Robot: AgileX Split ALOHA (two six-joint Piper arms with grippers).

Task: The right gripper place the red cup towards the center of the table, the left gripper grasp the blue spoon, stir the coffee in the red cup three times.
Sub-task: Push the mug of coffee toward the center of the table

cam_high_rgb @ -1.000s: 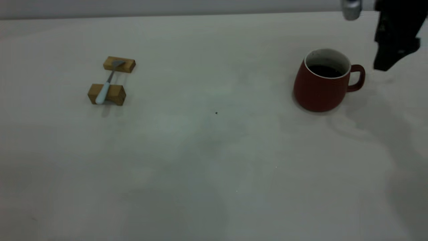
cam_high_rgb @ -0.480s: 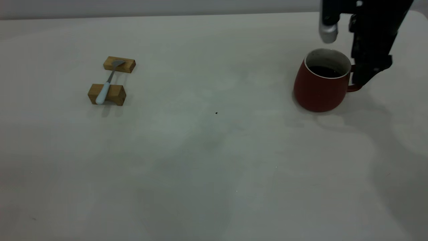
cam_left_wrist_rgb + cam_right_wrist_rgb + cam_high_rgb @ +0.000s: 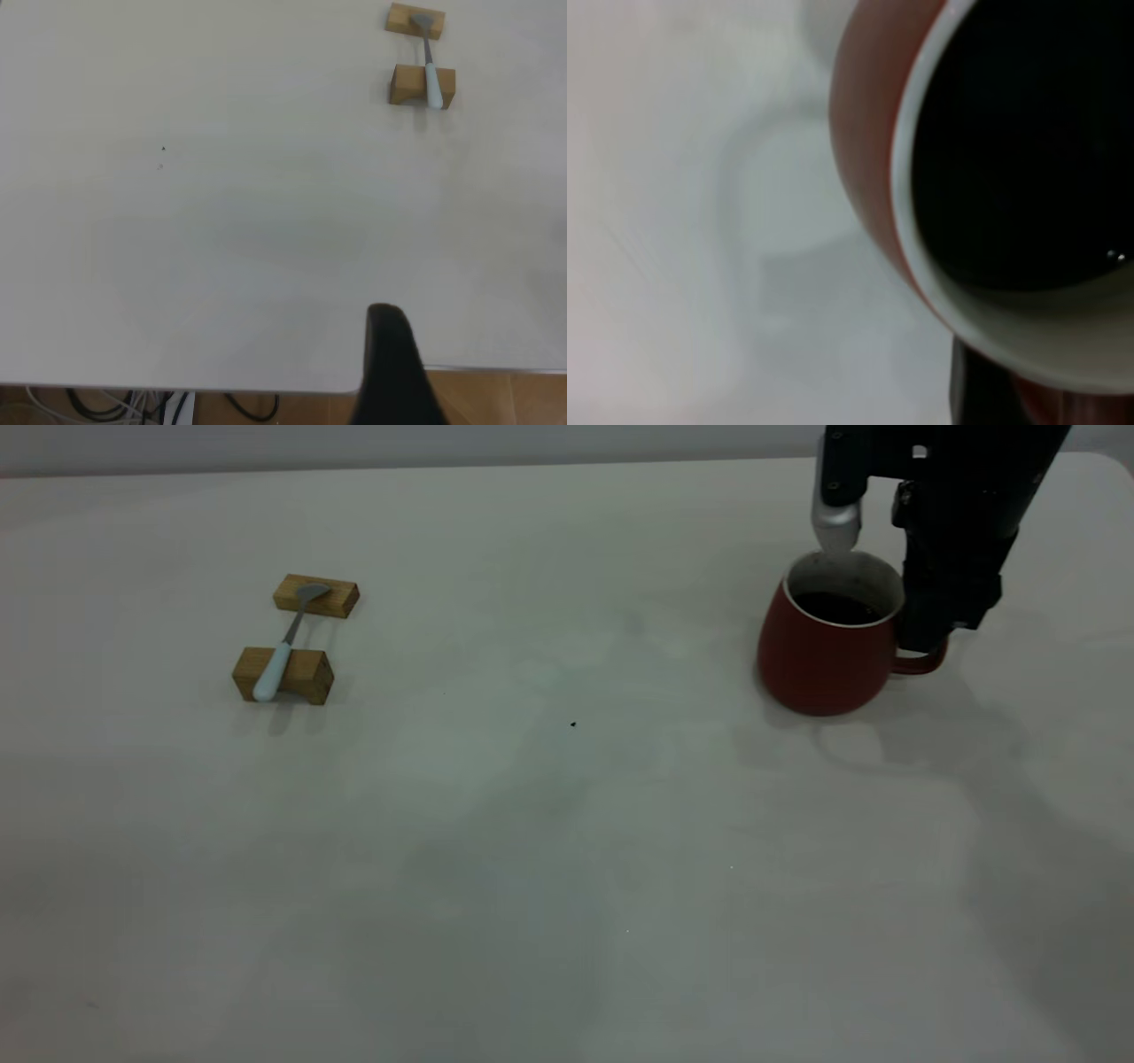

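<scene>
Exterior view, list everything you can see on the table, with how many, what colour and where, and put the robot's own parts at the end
table: one, off-white, fills the view
red cup: one, dark red with white inside, far right side of the table, handle toward the right arm
coffee: dark brown, inside the red cup
blue spoon: one, pale blue handle with grey bowl, far left, bridging the two wooden blocks
wooden blocks: two, tan, far left, one behind the other under the spoon
right claw: one, black with a silver finger, at the cup's rim and handle
left claw: one, black, only a tip seen in the left wrist view, at the table edge
</scene>
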